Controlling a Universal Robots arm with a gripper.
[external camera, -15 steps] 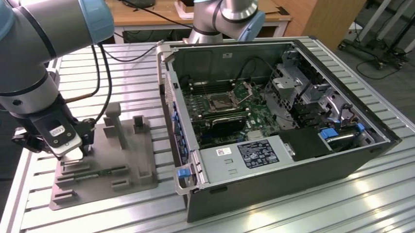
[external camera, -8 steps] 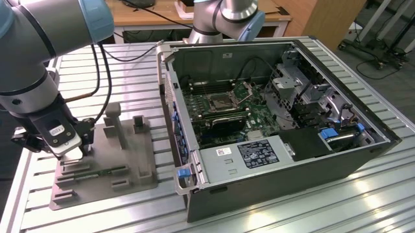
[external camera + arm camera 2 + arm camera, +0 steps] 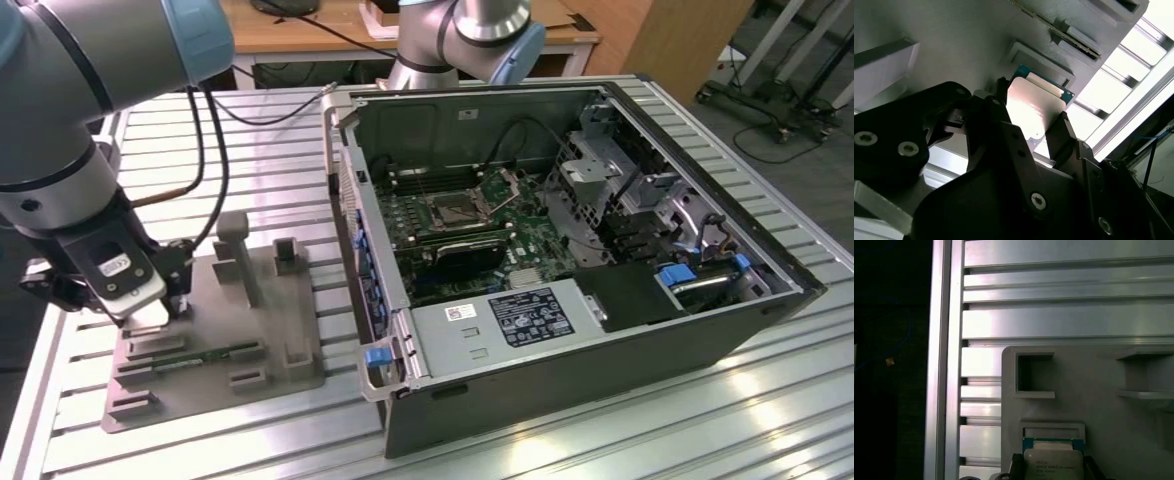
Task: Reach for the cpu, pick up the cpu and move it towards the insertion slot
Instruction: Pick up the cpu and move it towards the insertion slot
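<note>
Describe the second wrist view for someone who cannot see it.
A silver square chip with a green edge sits framed by the black end effector, seen from close behind it. Under the chip is a grey plastic holder with raised pockets, and beyond that are the bright metal slats of the table.

The cpu — one edge behind the gripper, second wrist view; partly off-frame, first wrist view
</note>
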